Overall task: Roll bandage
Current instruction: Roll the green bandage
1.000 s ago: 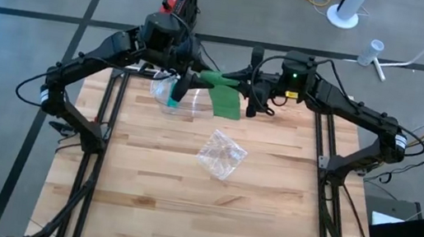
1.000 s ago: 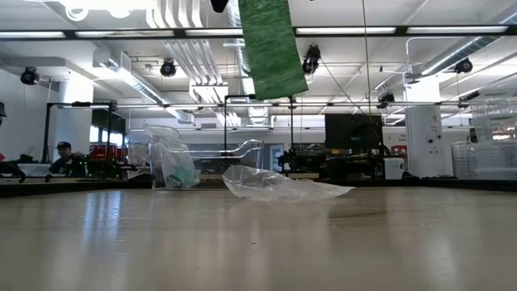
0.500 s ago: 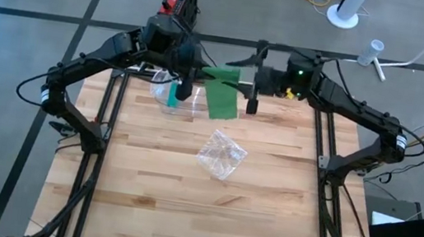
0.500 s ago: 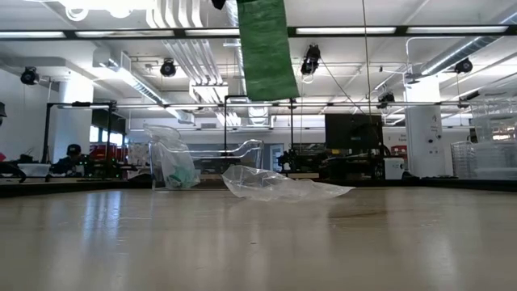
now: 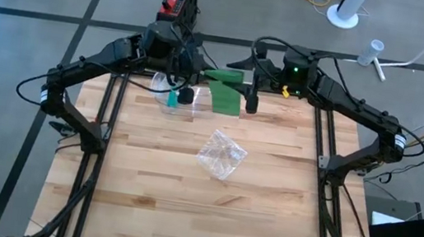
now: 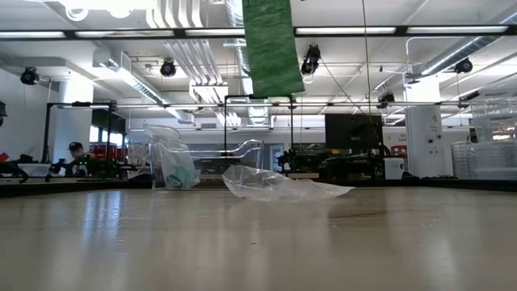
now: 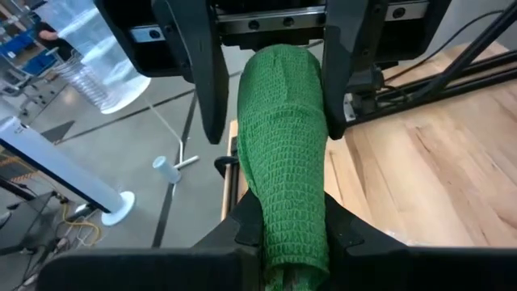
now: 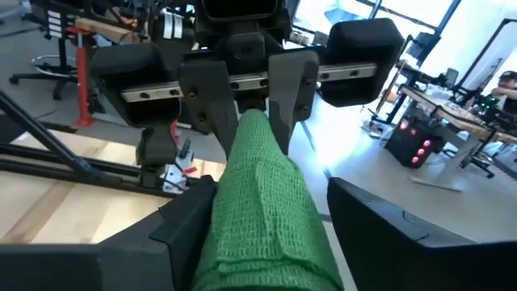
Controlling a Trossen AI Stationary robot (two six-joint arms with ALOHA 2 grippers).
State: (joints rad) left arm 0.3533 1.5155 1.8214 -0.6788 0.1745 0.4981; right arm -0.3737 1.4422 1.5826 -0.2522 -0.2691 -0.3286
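Now bandage (image 7: pixel 284 170) between left fingers (image 7: pixel 242 229)

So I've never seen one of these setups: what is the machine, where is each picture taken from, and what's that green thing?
It is a robot with two dark arms at a wooden table. One picture looks straight down, one looks level across the tabletop, and two come from cameras on the wrists. The green thing is a bandage, held in the air between the arms. The left gripper is shut on one end of it. The right gripper has its fingers open on either side of the other end. On the table lie a crumpled clear wrapper and, farther back under the arms, a clear plastic container.
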